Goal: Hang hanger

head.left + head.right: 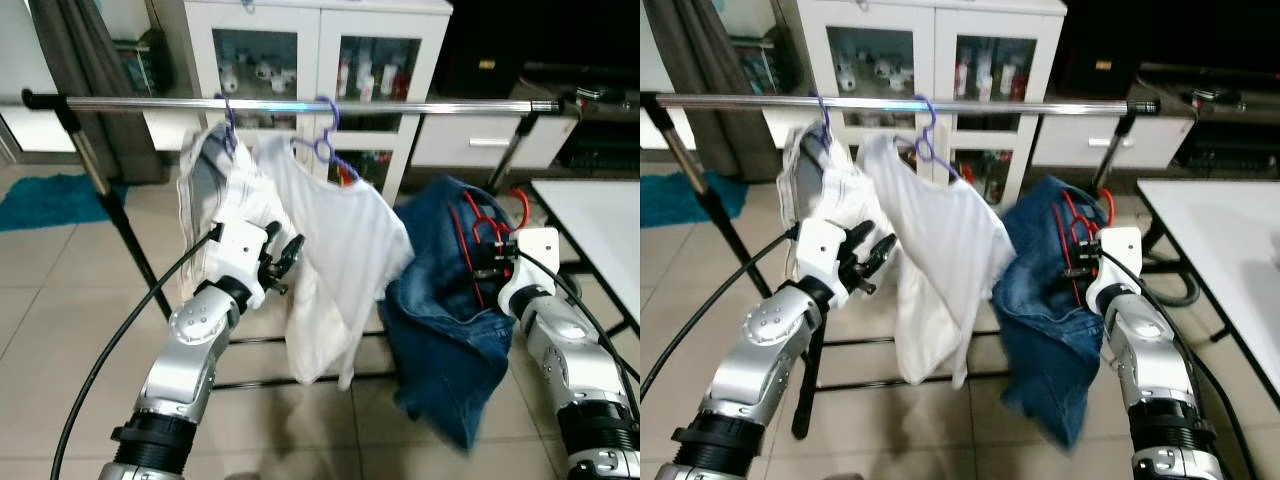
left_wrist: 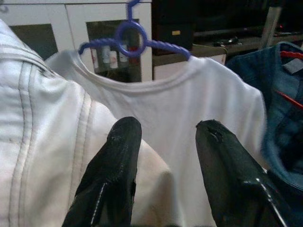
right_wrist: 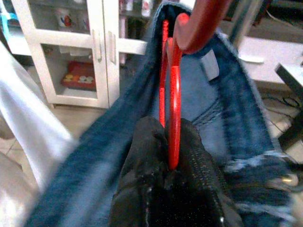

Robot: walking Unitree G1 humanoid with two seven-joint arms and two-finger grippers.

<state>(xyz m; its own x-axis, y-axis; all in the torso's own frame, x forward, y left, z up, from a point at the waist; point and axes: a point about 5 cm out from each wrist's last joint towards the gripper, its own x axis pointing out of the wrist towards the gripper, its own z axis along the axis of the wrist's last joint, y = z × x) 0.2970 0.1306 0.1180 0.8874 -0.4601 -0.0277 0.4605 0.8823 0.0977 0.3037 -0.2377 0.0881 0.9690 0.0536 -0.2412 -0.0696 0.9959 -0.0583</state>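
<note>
The right gripper is clamped on a red hanger, its two black fingers closed around the hanger's thin frame just under the hook, and the blue denim garment draped on that hanger hangs to the right of the scene, below the silver rail and not yet on it. The hook, seen in the head views as a red curve near the garment's top, sits under the rail's right-hand stretch. Further left the rail already carries a white T-shirt on a purple hanger, and beyond it a white jacket at the far left. The left gripper is raised in front of the two white garments with its fingers spread apart and holding nothing. To do this step well, the right arm should probably lift until the hook's open mouth clears the top of the rail, move over the bare stretch to the right of the T-shirt, then lower so the hook seats before the fingers let go. The denim looks heavy and bunched, so a slow lift would likely keep it from swinging or slipping off the hanger.
</note>
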